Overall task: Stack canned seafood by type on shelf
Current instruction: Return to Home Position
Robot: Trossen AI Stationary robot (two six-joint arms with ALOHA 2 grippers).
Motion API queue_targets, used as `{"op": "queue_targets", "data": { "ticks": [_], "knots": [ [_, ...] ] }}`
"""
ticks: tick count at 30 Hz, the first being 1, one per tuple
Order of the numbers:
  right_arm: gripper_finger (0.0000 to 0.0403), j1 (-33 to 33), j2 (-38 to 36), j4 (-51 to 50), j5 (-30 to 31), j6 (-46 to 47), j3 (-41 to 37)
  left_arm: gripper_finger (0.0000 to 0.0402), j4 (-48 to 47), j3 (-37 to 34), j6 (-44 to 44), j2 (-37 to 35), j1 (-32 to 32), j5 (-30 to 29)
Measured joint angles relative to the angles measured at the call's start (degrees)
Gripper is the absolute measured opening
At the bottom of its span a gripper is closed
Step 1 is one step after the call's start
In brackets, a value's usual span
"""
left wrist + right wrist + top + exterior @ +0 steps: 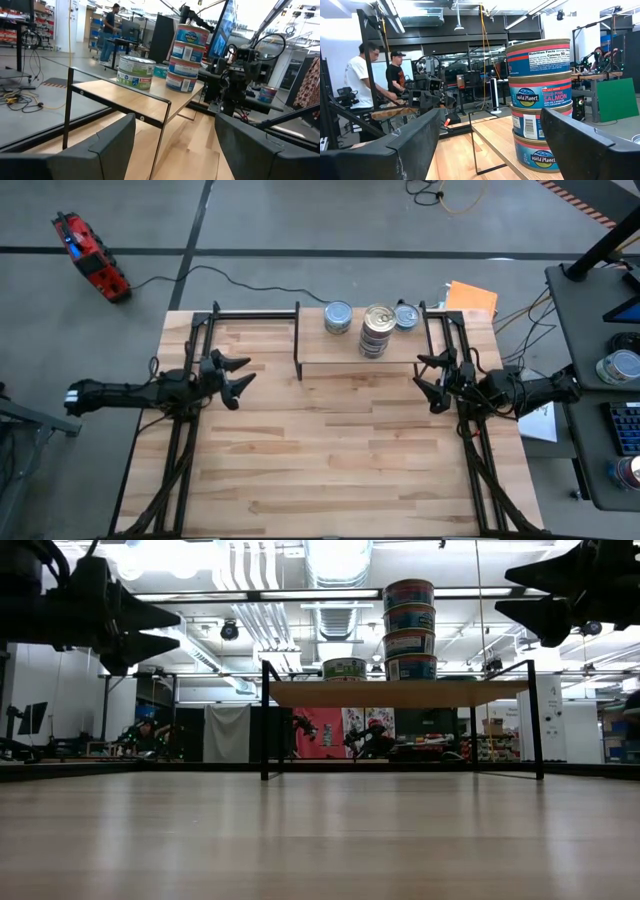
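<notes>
My left gripper [245, 371] hovers over the table's [330, 470] left side, jaws apart and empty. On the shelf [320, 352] I see a lone tin [338, 317], a four-high stack [376, 330], then a second loose tin [405, 315]. My right gripper [422, 373] hangs just right of the shelf, spread wide and empty.

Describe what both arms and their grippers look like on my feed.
The left arm and right arm are slim, dark and jointed. The left arm carries a pale band at its outer end. The left gripper and right gripper each have two matte black, wedge-shaped fingers.
</notes>
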Motion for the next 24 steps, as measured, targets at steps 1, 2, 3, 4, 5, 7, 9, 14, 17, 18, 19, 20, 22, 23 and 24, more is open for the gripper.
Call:
{"op": "queue_targets", "data": {
  "ticks": [1, 2, 3, 4, 5, 7, 9, 14, 17, 18, 19, 20, 22, 23, 24],
  "knots": [
    [0.0329, 0.0, 0.0, 0.0, 0.0, 0.0, 0.0, 0.0258, 0.0, 0.0, 0.0, 0.2, 0.0, 0.0],
    [0.0327, 0.0, 0.0, 0.0, 0.0, 0.0, 0.0, 0.0258, 0.0, 0.0, 0.0, 0.5, 0.0, 0.0],
    [0.0325, 0.0, 0.0, 0.0, 0.0, 0.0, 0.0, 0.0258, 0.0, 0.0, 0.0, 0.7, 0.0, 0.0],
    [0.0323, 0.0, 0.0, 0.0, 0.0, 0.0, 0.0, 0.0258, 0.0, 0.0, 0.0, 0.9, 0.0, 0.0],
    [0.0322, 0.0, 0.0, 0.0, 0.0, 0.0, 0.0, 0.0258, 0.0, 0.0, 0.0, 1.1, 0.0, 0.0],
    [0.0318, 0.0, 0.0, 0.0, 0.0, 0.0, 0.0, 0.0258, 0.0, 0.0, 0.0, 1.6, 0.0, 0.0],
    [0.0315, 0.0, 0.0, 0.0, 0.0, 0.0, 0.0, 0.0258, 0.0, 0.1, 0.0, 2.0, 0.0, 0.0],
    [0.0307, 0.0, 0.0, 0.0, 0.0, 0.0, 0.0, 0.0258, 0.0, 0.1, 0.0, 3.0, 0.0, 0.0],
    [0.0306, 0.0, 0.0, 0.0, 0.0, 0.0, 0.0, 0.0258, 0.0, 0.1, 0.0, 3.6, 0.0, 0.0],
    [0.0308, 0.0, 0.0, 0.0, 0.0, 0.0, 0.0, 0.0258, 0.0, 0.1, 0.0, 3.8, 0.0, 0.0],
    [0.031, 0.0, 0.0, 0.0, 0.0, 0.0, 0.0, 0.0258, 0.0, 0.1, 0.0, 4.0, 0.0, 0.0],
    [0.0312, 0.0, 0.0, 0.0, 0.0, 0.0, 0.0, 0.0258, 0.0, 0.1, 0.0, 4.2, 0.0, 0.0],
    [0.0317, 0.0, 0.0, 0.0, 0.0, 0.0, 0.0, 0.0258, 0.0, 0.1, 0.0, 4.6, 0.0, 0.0],
    [0.032, 0.0, 0.0, 0.0, 0.0, 0.0, 0.0, 0.0258, 0.0, 0.1, 0.0, 4.7, 0.0, 0.0],
    [0.0322, 0.0, 0.0, 0.0, 0.0, 0.0, 0.0, 0.0258, 0.0, 0.1, 0.0, 4.9, 0.0, 0.0]
  ]
}}
